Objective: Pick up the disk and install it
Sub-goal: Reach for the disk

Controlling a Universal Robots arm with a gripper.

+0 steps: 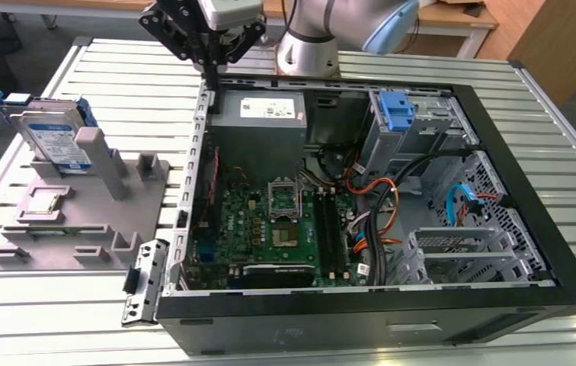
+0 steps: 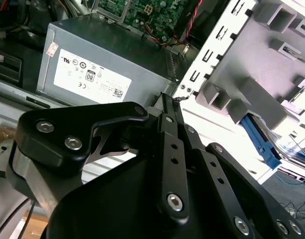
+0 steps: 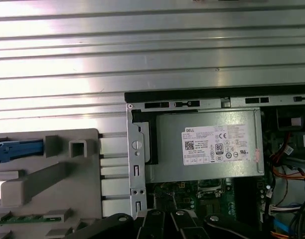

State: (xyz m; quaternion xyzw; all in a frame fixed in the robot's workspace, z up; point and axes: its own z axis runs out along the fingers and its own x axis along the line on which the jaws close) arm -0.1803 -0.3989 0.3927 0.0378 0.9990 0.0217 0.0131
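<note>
The disk (image 1: 54, 141), a silver drive with a white-and-blue label and a blue bracket, stands on edge in the grey holder (image 1: 80, 210) at the exterior view's left, outside the computer case. My gripper (image 1: 209, 70) hangs above the case's back left corner, well away from the disk, its black fingers closed together with nothing between them. In the second wrist view the gripper (image 2: 167, 98) points at the case's edge, and the disk's blue bracket (image 2: 259, 139) shows off to the side. The first wrist view catches the same blue bracket (image 3: 18, 150) on the holder (image 3: 48, 184).
The open black computer case (image 1: 532, 191) lies on the slatted metal table (image 1: 115, 61). Inside are a grey power supply (image 1: 257, 114), the green motherboard (image 1: 267, 229), loose cables (image 1: 390, 191) and a drive bay with a blue latch (image 1: 395, 110). The arm's base (image 1: 308, 46) stands behind.
</note>
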